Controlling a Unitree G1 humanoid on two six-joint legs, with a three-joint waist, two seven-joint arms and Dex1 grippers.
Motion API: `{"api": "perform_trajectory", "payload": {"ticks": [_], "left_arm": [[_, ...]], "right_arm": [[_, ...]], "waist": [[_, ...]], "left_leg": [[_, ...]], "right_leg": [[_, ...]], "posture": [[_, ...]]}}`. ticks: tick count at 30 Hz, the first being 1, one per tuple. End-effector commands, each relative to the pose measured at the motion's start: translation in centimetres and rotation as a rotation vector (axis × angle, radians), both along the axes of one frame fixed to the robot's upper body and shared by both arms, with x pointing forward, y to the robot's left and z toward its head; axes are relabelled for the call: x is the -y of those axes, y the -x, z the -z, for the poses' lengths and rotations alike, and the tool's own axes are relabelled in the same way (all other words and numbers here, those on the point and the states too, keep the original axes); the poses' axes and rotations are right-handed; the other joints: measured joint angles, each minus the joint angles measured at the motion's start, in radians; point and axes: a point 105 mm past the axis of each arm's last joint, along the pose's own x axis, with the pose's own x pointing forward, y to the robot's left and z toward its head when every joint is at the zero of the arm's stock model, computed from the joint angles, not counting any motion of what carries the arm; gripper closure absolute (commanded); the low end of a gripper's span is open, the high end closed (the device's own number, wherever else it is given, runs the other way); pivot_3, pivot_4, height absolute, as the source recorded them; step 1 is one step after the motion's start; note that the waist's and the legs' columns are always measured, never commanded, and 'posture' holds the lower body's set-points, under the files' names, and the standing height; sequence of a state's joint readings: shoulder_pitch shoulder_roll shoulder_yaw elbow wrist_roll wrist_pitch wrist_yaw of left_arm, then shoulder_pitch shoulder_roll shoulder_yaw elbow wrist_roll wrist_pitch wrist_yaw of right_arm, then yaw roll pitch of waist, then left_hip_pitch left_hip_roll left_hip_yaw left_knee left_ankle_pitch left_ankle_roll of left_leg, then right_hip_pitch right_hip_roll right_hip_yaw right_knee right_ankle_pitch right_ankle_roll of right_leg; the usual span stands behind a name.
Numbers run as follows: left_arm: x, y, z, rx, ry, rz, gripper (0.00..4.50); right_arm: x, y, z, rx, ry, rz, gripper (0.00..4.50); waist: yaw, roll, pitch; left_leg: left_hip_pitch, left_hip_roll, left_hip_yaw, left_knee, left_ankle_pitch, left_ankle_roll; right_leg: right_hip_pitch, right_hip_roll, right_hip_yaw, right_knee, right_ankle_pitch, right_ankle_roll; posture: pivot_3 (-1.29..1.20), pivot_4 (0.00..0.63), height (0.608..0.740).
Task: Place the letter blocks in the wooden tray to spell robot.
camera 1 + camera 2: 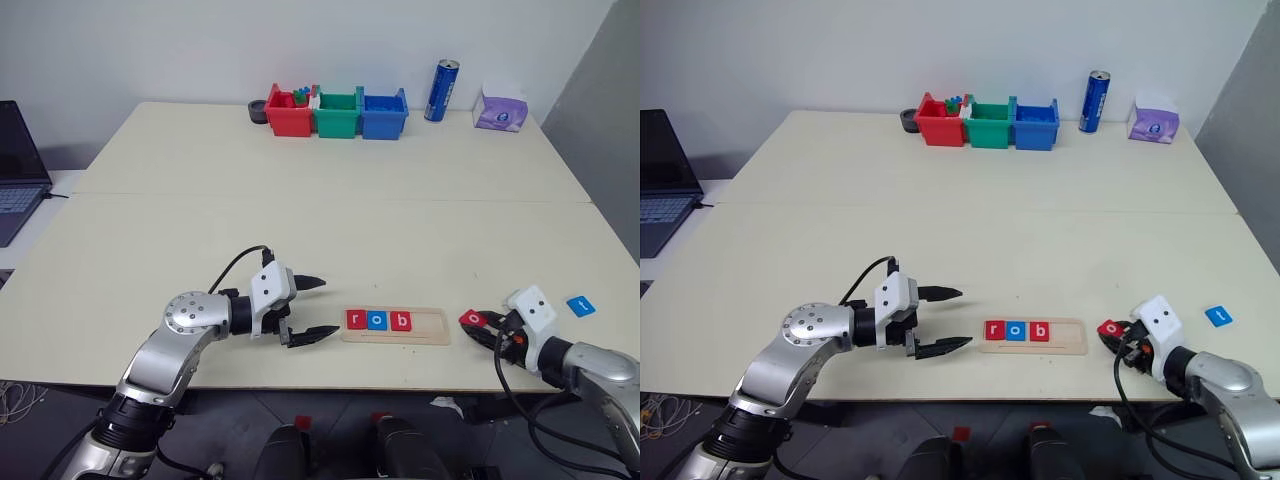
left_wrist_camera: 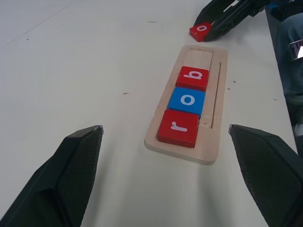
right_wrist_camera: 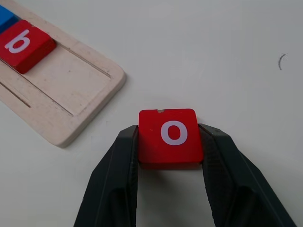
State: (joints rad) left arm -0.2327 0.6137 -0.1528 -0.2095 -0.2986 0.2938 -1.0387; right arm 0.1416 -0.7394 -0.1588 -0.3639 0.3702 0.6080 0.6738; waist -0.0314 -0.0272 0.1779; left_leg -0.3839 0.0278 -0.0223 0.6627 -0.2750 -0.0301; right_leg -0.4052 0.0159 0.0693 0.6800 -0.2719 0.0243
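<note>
— What does your right gripper [image 3: 170, 142] hold?
— It is closed on a red "o" block [image 3: 169, 135], just beside the wooden tray [image 1: 396, 327]. My left gripper [image 1: 312, 308] is wide open, empty.
— And the tray?
— It has r, o, b; a blue block [image 1: 580, 306] lies apart on the table [image 1: 300, 210].

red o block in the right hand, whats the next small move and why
Probably let go of the red o block, gripped by the right hand, beside the wooden tray and turn the hand to grip it anew, so as to set it beside the b block; r, o, b are placed and that slot is bare.
</note>
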Motion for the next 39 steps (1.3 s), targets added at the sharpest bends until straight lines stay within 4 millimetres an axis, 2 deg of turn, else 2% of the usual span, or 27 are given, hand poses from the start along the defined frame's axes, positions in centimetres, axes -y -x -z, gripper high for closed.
{"api": "perform_trajectory", "payload": {"ticks": [1, 4, 6, 10, 14, 17, 19, 23, 26, 30, 36, 39], "left_arm": [[0.4, 0.2, -0.7, 0.037, 0.003, 0.035, 0.00], [0.2, 0.3, -0.5, 0.036, 0.000, 0.043, 0.00], [0.2, 0.4, -0.4, 0.036, -0.002, 0.048, 0.00], [0.5, 0.4, -0.2, 0.037, 0.000, 0.054, 0.00], [0.8, 0.5, -0.1, 0.036, 0.004, 0.057, 0.00], [0.9, 0.5, -0.1, 0.032, 0.005, 0.060, 0.00], [0.9, 0.6, -0.1, 0.031, 0.004, 0.062, 0.00], [0.9, 0.5, -0.1, 0.029, 0.002, 0.072, 0.00], [0.8, 0.4, -0.1, 0.030, 0.001, 0.074, 0.00], [0.9, 0.4, -0.1, 0.030, 0.000, 0.077, 0.00], [0.7, 0.3, 0.1, 0.029, -0.001, 0.071, 0.00], [0.6, 0.3, 0.2, 0.030, -0.002, 0.067, 0.00]], "right_arm": [[0.5, -0.2, -0.5, -0.015, 0.004, -0.046, 3.05], [1.6, 0.1, 0.1, -0.064, 0.057, -0.072, 1.91], [2.7, -0.2, 0.0, -0.052, 0.113, -0.054, 1.32], [3.6, -0.3, -1.9, -0.001, 0.092, 0.019, 0.02], [2.3, 0.0, -3.9, 0.077, -0.085, 0.201, 0.02], [0.7, 0.3, -3.5, 0.133, -0.184, 0.407, 0.02], [0.0, 0.6, -3.3, 0.138, -0.213, 0.472, 0.02], [-0.1, 0.5, -2.9, 0.219, -0.143, 0.639, 0.02], [-0.1, 0.4, -2.5, 0.244, -0.121, 0.702, 0.02], [-1.3, 0.8, -0.7, 0.175, -0.157, 0.707, 0.02], [-0.8, 0.4, 0.4, 0.146, -0.166, 0.755, 0.02], [-0.1, 0.2, 0.7, 0.141, -0.165, 0.778, 0.62]], "waist": [[0.000, 0.000, 0.000], [0.000, 0.000, 0.000], [0.000, 0.000, 0.000], [0.002, 0.000, 0.000], [0.003, 0.000, 0.000], [-0.001, 0.000, 0.000], [-0.001, 0.002, 0.000], [-0.001, 0.003, 0.000], [-0.001, 0.003, 0.000], [-0.001, 0.003, 0.000], [-0.001, 0.003, -0.001], [-0.001, 0.003, -0.001]], "left_leg": [[0.000, 0.000, 0.000, 0.000, 0.000, 0.000], [0.000, 0.000, 0.000, 0.000, 0.000, 0.000], [0.000, 0.000, 0.000, 0.000, 0.000, 0.000], [0.000, 0.000, 0.000, 0.000, 0.000, 0.000], [-0.001, 0.001, -0.001, 0.000, 0.000, 0.000], [-0.001, 0.001, -0.003, -0.001, 0.000, 0.000], [0.000, 0.002, -0.003, -0.001, 0.000, 0.000], [-0.001, 0.001, -0.002, 0.000, 0.000, 0.000], [0.000, 0.000, -0.001, 0.000, 0.000, 0.000], [-0.001, 0.001, -0.001, -0.001, 0.000, 0.000], [-0.001, 0.001, -0.001, -0.001, 0.000, 0.000], [0.000, 0.001, -0.001, -0.001, 0.000, 0.000]], "right_leg": [[0.000, 0.000, 0.000, 0.000, 0.000, 0.000], [0.000, 0.000, 0.000, 0.000, 0.000, 0.000], [0.000, 0.000, 0.000, 0.000, 0.000, 0.000], [0.000, 0.000, 0.000, 0.000, 0.000, 0.000], [0.000, 0.000, 0.000, 0.000, 0.000, 0.000], [0.000, 0.000, -0.001, 0.001, 0.000, 0.000], [-0.001, 0.000, 0.000, 0.001, 0.000, 0.000], [-0.001, 0.000, 0.001, 0.001, 0.000, 0.000], [-0.001, -0.001, 0.001, 0.000, 0.000, 0.000], [-0.002, -0.001, 0.001, 0.000, 0.000, 0.000], [-0.001, 0.000, 0.001, 0.000, 0.000, 0.000], [-0.001, 0.000, 0.001, 0.000, 0.000, 0.000]], "posture": [[0.00, 0.150, 0.740], [0.00, 0.150, 0.740], [0.00, 0.150, 0.740], [0.00, 0.150, 0.740], [0.00, 0.150, 0.740], [0.00, 0.150, 0.740], [0.00, 0.150, 0.740], [0.00, 0.150, 0.740], [0.00, 0.150, 0.740], [0.00, 0.150, 0.740], [0.00, 0.150, 0.740], [0.00, 0.150, 0.740]]}}
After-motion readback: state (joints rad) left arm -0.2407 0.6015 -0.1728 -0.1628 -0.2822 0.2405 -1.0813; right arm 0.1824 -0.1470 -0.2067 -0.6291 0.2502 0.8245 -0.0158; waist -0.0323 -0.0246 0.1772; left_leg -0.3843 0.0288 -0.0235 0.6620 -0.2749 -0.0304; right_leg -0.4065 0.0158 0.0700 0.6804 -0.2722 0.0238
